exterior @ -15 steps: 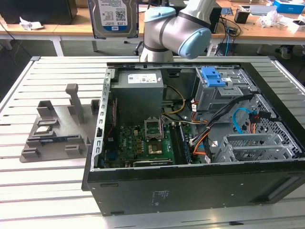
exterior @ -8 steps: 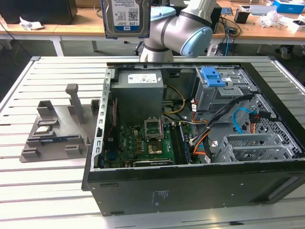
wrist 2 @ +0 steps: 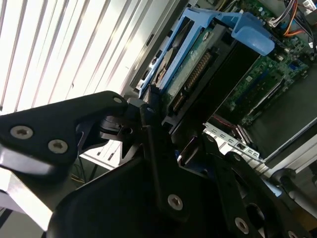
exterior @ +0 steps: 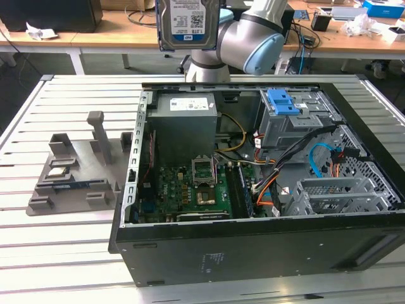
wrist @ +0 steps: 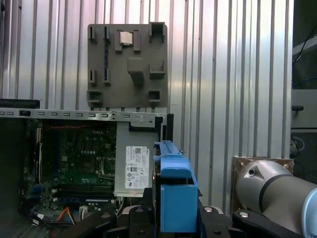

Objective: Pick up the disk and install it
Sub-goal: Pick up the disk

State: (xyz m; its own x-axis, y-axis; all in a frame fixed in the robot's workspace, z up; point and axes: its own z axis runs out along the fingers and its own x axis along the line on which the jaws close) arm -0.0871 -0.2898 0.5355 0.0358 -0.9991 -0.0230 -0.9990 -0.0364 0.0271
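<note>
Disk (exterior: pixel 188 22) gripped in fingers (wrist 2: pixel 156 148), aloft, case (exterior: pixel 253 247) open

disk (exterior: pixel 188 24): bare silver metal, glossy paper label, as I see it
carrier frame (wrist: pixel 176 198): smooth blue plastic, slight sheen
table (exterior: pixel 38 253): ribbed pale metal, dull shine
fixture (exterior: pixel 66 190): matt grey plastic, I'd say
computer case (exterior: pixel 253 259): matt black metal

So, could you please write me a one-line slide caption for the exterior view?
Robot arm holding the disk raised clear of the open computer case on a slatted metal table.
</note>
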